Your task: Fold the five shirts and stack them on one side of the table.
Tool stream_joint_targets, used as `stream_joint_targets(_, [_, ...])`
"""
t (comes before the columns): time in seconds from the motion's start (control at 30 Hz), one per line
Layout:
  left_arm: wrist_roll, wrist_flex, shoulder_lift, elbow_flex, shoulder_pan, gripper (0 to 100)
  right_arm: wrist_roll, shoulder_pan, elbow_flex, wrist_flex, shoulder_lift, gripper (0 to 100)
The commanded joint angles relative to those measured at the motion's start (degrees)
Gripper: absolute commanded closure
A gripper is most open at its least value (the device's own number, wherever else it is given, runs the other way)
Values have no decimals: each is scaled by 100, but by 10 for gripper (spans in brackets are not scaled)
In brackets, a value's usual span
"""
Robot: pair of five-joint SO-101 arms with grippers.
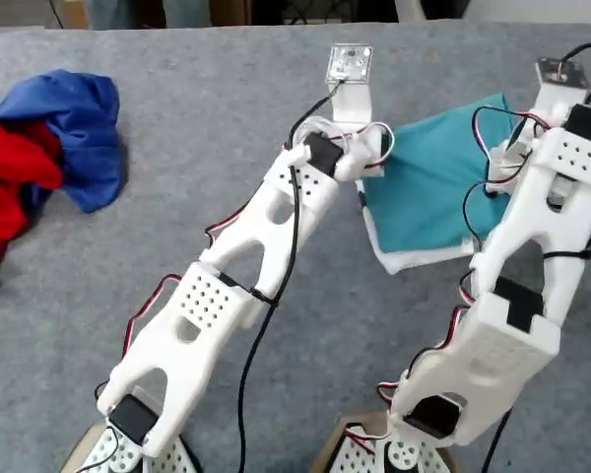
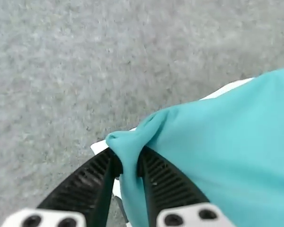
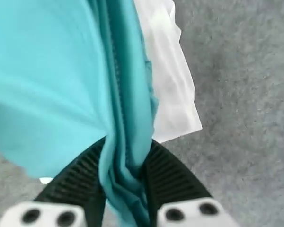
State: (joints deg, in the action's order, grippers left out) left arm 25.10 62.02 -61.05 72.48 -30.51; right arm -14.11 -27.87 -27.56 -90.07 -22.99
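Note:
A teal shirt [image 1: 435, 177] lies partly folded at the right of the grey table, on top of a white shirt [image 1: 406, 260] whose edge sticks out beneath it. My left gripper [image 2: 128, 163] is shut on a bunched corner of the teal shirt [image 2: 217, 156] at its left edge. My right gripper [image 3: 125, 161] is shut on a gathered fold of the teal shirt [image 3: 52, 80], with the white shirt [image 3: 168, 80] beside it. A blue shirt [image 1: 74, 133] and a red shirt [image 1: 10, 187] lie crumpled at the table's left edge.
Both white arms [image 1: 236, 276] stretch from the near edge across the middle and right of the grey table [image 1: 197, 108]. Bare felt lies between the crumpled pile and the arms.

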Motion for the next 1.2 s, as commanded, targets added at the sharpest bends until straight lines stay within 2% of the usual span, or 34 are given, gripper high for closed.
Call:
stream_joint_targets(0.0, [18, -44, 26, 66, 13, 969, -70, -202, -40, 202, -13, 981])
stream_joint_targets(0.2, [53, 132, 9, 31, 22, 834, -466, -176, -31, 193, -207, 953])
stream_joint_targets(0.33, [53, 141, 9, 22, 31, 805, 97, -211, -31, 123, -286, 761])
stream_joint_targets(0.4, [53, 255, 35, 57, 66, 803, 149, -202, -31, 105, -277, 661])
stream_joint_targets(0.5, [44, 545, 70, 84, 127, 802, 149, -167, -57, 132, -259, 587])
stream_joint_targets(0.7, [18, 1600, 62, 998, 673, 805, 185, -202, -655, 70, -259, 653])
stream_joint_targets(0.77, [9, 1987, 62, 1349, 884, 805, 193, -158, -954, -79, -259, 746])
stream_joint_targets(0.87, [-202, 2646, 35, 1938, 1174, 805, 413, 105, -1393, -211, -303, 972])
stream_joint_targets(0.9, [-308, 2884, 18, 2114, 1235, 806, 448, 158, -1464, -211, -303, 985])
stream_joint_targets(0.97, [-492, 3349, 35, 2316, 1349, 806, 466, 176, -1411, -185, -312, 945])
stream_joint_targets(1.07, [-765, 3833, 70, 2299, 1560, 807, 457, 35, -1033, -88, -374, 982])
stream_joint_targets(1.17, [-897, 3895, 70, 2281, 1982, 868, 457, -290, -505, 299, -646, 981])
